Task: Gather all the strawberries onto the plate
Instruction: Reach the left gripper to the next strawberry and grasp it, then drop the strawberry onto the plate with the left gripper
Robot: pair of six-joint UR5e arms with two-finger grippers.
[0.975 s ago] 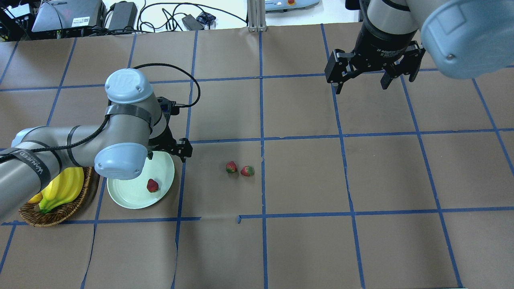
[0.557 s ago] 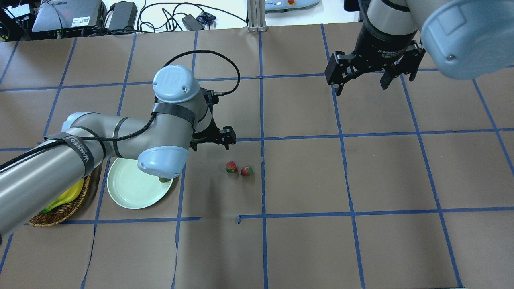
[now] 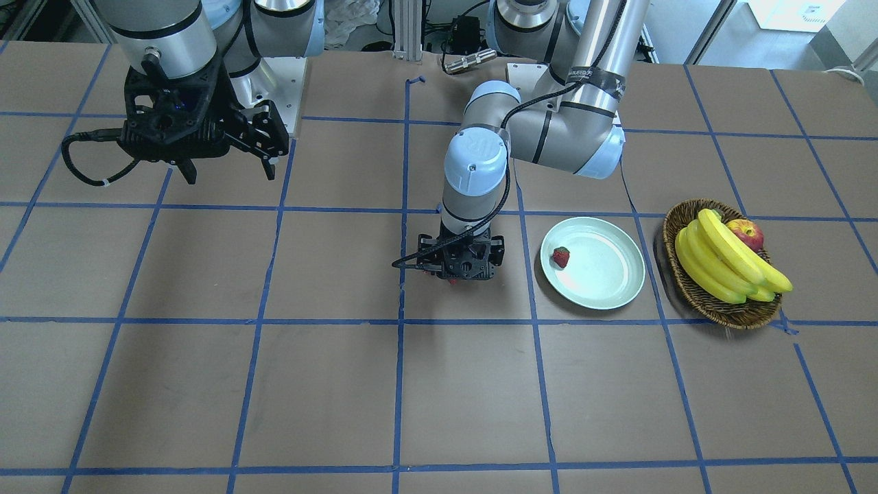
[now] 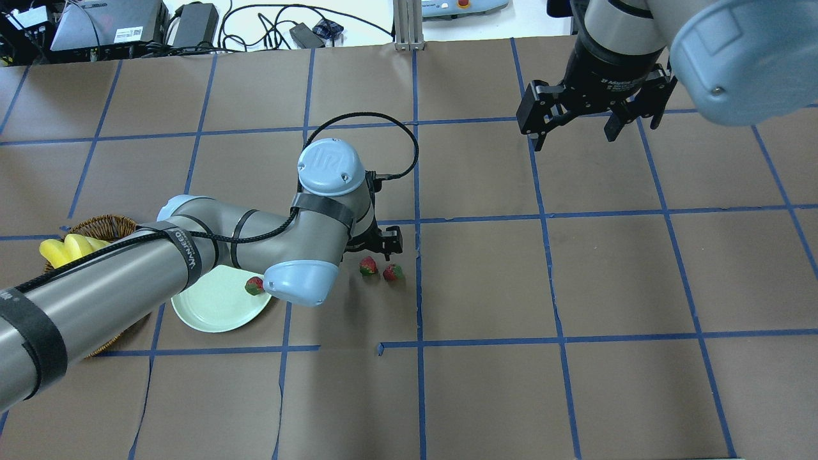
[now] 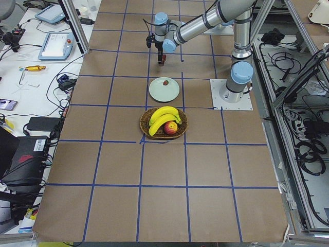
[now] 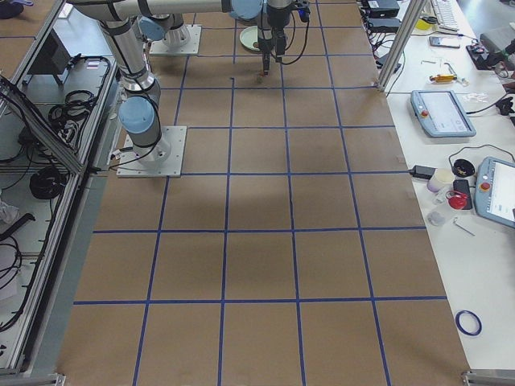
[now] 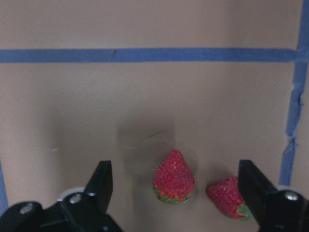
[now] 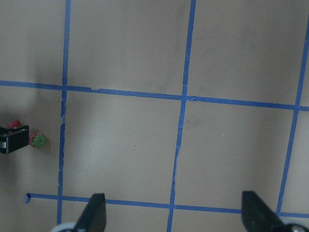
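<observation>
Plate: the plate (image 4: 211,308) was noted at the left, beside a wicker basket (image 4: 105,223). One plated strawberry (image 4: 254,285) lay by its right rim.
Left gripper: the left gripper (image 3: 458,269) was held low with jaws spread wide and nothing gripped.
Key relation: in the wrist view a centred strawberry (image 7: 174,178) was framed midway between the jaws, tip far, cap near, long axis across the closing line. A second strawberry (image 7: 228,197) lay just right of it, close to that jaw; a nudge was judged likely.
Right gripper: the right gripper (image 4: 573,135) was spread open, empty, well apart at far right. The left arm was judged nearer.
Writing: "UR" was read on the wrist cap (image 4: 329,163), roughly "WANJEED" on a strap (image 4: 185,250), and "2F Adaptive" on the right gripper.
</observation>
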